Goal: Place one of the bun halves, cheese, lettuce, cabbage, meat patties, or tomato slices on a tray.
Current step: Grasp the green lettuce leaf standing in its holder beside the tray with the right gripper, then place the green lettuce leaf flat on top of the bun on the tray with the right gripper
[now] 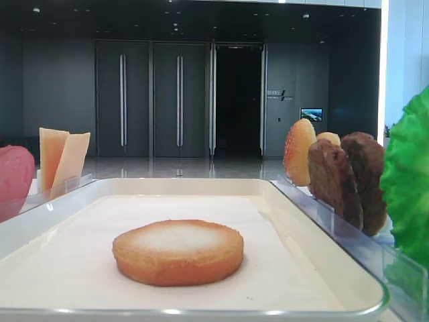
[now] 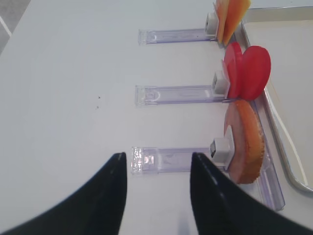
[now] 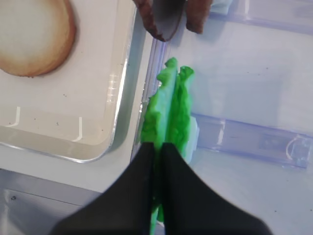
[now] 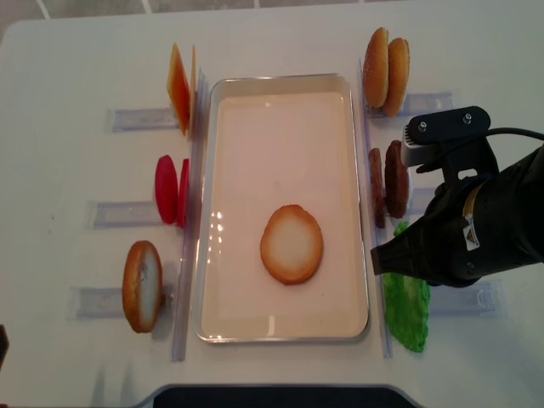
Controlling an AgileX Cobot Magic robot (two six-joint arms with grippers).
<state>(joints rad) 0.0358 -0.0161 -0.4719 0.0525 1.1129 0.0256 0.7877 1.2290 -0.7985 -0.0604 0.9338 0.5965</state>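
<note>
My right gripper [image 3: 157,147] is shut on the edge of the frilly green lettuce [image 3: 172,105], which stands on edge just right of the white tray [image 3: 120,93]. From above, the lettuce [image 4: 406,310] sits under the right gripper [image 4: 393,259]. One flat bun half [image 4: 291,244] lies pale face up in the tray [image 4: 280,79]. My left gripper [image 2: 156,159] is open over bare table, left of a bun half [image 2: 246,142] standing in its holder. Cabbage is in view.
Clear plastic dividers [image 4: 127,119] line both sides of the tray. On the left stand cheese [image 4: 180,87] and tomato slices [image 4: 170,190]. On the right stand two domed buns [image 4: 385,59] and meat patties [image 4: 388,183], close to the lettuce.
</note>
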